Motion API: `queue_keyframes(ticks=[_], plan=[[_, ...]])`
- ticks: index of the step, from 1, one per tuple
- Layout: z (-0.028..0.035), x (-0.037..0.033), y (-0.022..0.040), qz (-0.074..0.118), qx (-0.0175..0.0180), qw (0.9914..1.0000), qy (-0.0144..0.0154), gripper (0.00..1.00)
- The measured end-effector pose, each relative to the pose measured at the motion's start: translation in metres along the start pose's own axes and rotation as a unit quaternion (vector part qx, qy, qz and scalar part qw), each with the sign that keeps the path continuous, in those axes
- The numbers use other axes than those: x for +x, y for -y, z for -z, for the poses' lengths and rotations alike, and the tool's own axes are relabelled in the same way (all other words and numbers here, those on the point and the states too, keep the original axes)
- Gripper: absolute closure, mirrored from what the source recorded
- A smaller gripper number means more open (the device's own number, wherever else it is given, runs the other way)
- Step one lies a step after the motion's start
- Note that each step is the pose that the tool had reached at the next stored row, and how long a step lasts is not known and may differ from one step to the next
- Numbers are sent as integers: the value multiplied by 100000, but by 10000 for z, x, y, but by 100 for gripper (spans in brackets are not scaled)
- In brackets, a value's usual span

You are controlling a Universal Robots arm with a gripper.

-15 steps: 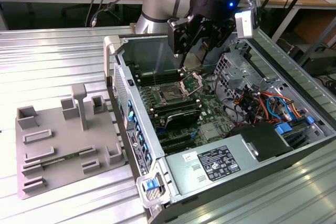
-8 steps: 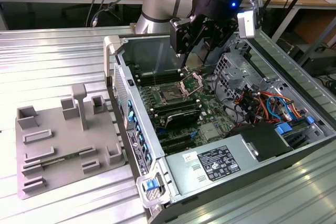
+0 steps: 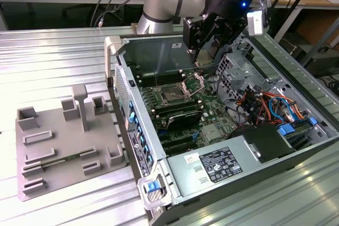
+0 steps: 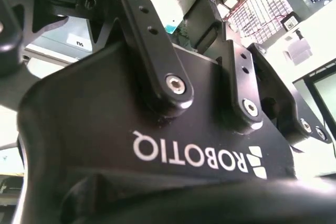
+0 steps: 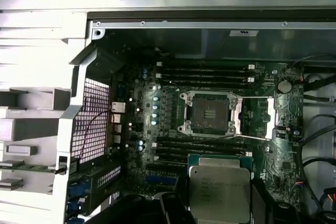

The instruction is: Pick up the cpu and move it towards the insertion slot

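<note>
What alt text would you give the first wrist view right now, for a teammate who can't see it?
Looking down into an open computer case, the cpu, a flat silvery square, sits held in the dark pincer over the motherboard. Beyond it lies the insertion slot, its dark centre exposed and its metal bracket swung open, with long black memory slots on either side.

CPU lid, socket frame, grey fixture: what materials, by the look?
The cpu: likely bare metal, a matt silvery lid with a soft sheen. The insertion slot: bright silver frame around a dark centre, probably stamped steel. The grey fixture: probably plastic, uniformly dull with no glint.
</note>
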State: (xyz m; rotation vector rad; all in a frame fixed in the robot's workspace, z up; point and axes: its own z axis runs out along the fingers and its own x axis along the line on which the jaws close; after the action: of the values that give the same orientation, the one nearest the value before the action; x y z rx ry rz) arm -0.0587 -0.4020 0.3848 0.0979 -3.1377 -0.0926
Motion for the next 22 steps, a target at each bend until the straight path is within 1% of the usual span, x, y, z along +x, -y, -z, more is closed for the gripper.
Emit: queue_keyframes(ticks=[9, 22], plan=[[-25, -41, -41, -9, 0, 100000, 0, 45], [-64, -121, -153, -9, -1, 100000, 0, 45]])
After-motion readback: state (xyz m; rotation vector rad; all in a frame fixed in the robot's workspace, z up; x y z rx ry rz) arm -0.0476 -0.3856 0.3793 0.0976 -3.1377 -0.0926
